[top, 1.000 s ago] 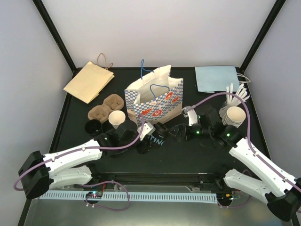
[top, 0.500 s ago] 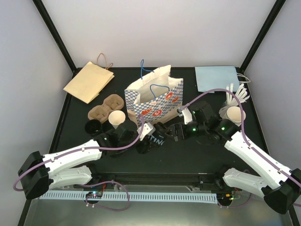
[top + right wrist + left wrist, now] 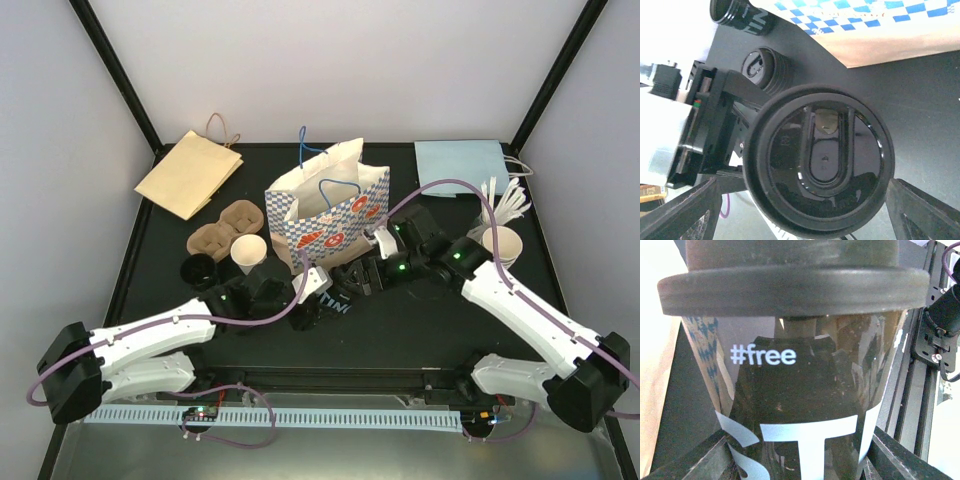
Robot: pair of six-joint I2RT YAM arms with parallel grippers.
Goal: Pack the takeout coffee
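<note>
A black takeout coffee cup point(image 3: 328, 300) with white lettering lies tilted in my left gripper point(image 3: 312, 300), which is shut on its body. In the left wrist view the cup point(image 3: 805, 390) fills the frame, its black lid point(image 3: 790, 285) on top, and my left gripper point(image 3: 800, 462) holds it low down. My right gripper point(image 3: 358, 280) is open at the lid end. In the right wrist view the lid point(image 3: 820, 160) faces the camera, and the right gripper point(image 3: 807, 207) has one finger on each side of it. The blue-checked paper bag point(image 3: 330, 205) stands open just behind.
A brown cup carrier point(image 3: 225, 228), a white paper cup point(image 3: 248, 250) and black lids point(image 3: 197, 268) sit at the left. A flat brown bag point(image 3: 188, 172) and a blue bag point(image 3: 460, 165) lie at the back. Stacked white cups point(image 3: 500, 245) stand at the right. Another black cup point(image 3: 740, 17) lies nearby.
My right arm has moved a little left, closer to the lid end of the held cup, and its jaws have narrowed slightly. The left arm and cup have stayed put.
</note>
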